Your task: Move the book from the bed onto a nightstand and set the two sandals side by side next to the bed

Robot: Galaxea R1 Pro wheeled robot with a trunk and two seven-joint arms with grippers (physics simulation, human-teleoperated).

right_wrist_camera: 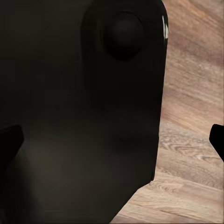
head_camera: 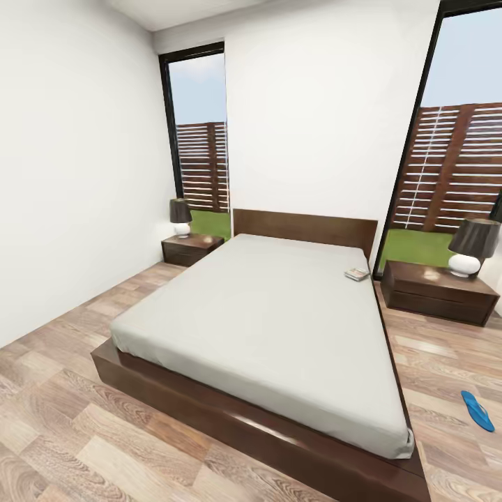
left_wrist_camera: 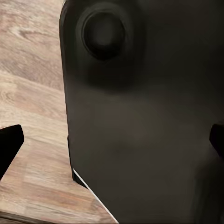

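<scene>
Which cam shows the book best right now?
Head view. The book lies on the bed near its head end, on the side of the right-hand nightstand, small but unobstructed. Both wrist views look at wood floor and dark robot bodywork, not the book.

No readable text anywhere. Book [head_camera: 357, 274] on bed [head_camera: 265, 314] near headboard-side right edge: cover too small, lettering illegible. Lamps, nightstands, blue sandal [head_camera: 477, 410] on floor: no labels or brand marks visible. Wrist views: dark robot body and wood-plank floor, no markings, numbers or signs.
</scene>
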